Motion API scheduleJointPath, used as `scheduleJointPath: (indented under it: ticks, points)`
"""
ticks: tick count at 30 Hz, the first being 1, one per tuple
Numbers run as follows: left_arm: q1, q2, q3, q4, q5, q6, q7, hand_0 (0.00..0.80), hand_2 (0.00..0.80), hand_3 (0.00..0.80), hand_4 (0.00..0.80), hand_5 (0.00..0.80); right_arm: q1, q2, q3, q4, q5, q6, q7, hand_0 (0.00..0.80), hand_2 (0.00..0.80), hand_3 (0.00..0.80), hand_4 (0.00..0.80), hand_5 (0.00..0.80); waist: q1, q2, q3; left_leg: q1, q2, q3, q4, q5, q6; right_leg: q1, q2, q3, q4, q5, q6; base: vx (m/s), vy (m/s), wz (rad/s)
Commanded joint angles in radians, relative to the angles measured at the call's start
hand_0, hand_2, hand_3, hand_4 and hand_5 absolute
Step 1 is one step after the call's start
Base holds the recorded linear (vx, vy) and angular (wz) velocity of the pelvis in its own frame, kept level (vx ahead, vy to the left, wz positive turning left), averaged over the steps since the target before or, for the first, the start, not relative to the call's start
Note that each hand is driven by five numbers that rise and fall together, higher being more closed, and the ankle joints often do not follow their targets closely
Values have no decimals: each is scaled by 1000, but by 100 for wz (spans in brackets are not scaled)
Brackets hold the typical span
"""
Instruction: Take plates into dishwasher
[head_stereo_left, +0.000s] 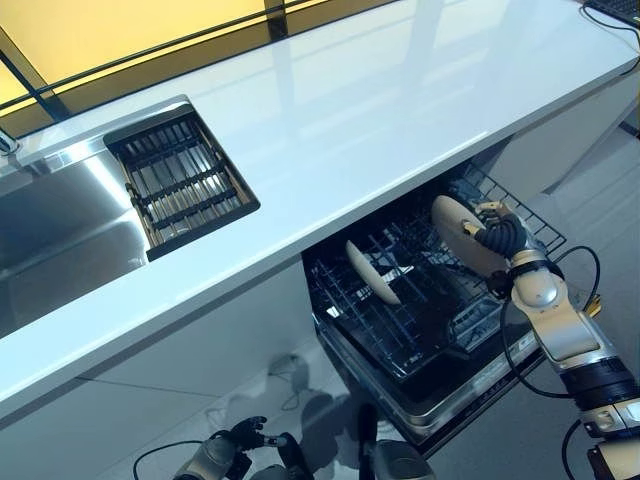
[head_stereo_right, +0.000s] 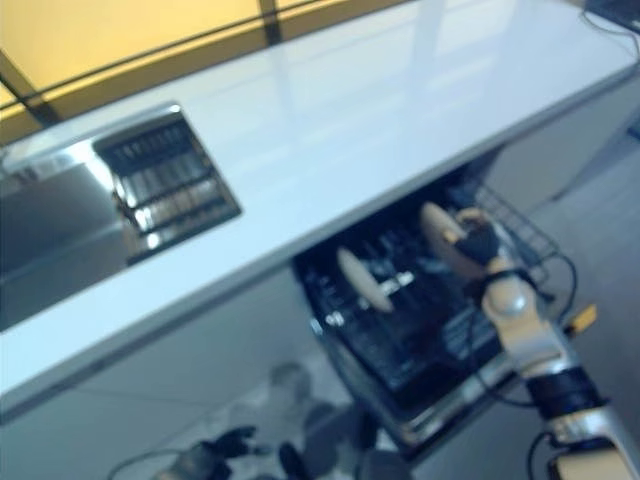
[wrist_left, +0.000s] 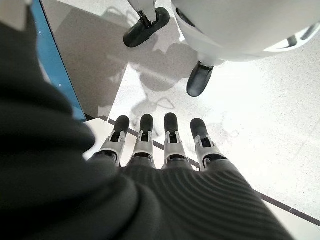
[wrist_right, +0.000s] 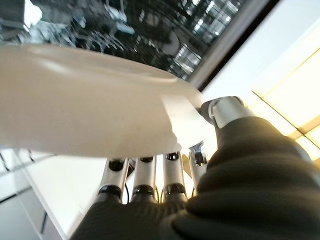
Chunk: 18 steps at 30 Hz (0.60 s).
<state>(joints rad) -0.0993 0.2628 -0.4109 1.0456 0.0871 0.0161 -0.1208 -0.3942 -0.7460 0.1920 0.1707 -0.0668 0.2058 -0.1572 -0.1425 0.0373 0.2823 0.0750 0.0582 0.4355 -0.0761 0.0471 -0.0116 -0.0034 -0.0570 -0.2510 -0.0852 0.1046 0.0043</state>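
A cream plate (head_stereo_left: 456, 228) is held on edge over the right part of the pulled-out dishwasher rack (head_stereo_left: 420, 330), pinched in my right hand (head_stereo_left: 497, 240). The right wrist view shows the plate (wrist_right: 85, 110) resting across the fingers (wrist_right: 145, 175) with the thumb (wrist_right: 225, 111) pressing on its rim. Another cream plate (head_stereo_left: 372, 272) stands upright in the rack's tines to the left. My left hand (head_stereo_left: 225, 455) hangs well above the floor, fingers (wrist_left: 167, 137) straight and holding nothing.
The white countertop (head_stereo_left: 380, 110) overhangs the dishwasher. A steel sink (head_stereo_left: 60, 230) with a dark drying rack (head_stereo_left: 182, 185) lies at the left. The open dishwasher door (head_stereo_left: 470, 390) juts out toward me below the rack.
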Motion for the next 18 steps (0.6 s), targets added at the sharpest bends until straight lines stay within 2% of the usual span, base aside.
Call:
scheduleJointPath:
  ticks: [1, 18]
  points:
    - [-47, 35, -27, 20, 13, 9, -8, 0, 0, 0, 0, 0, -140, 16, 18, 48, 3, -7, -23, 800, 800, 800, 800, 800, 32, -33, 0, -87, 69, -4, 10, 1, -55, 39, 43, -58, 52, -181, -33, 0, 0, 0]
    - [-99, 43, -72, -17, -20, 23, -11, 0, 0, 0, 0, 0, -298, 28, 112, 270, -9, 61, -98, 800, 800, 800, 800, 800, 70, 9, 54, -124, 49, -56, 6, 5, -50, -15, 24, -78, 99, -198, -34, 8, 12, 5]
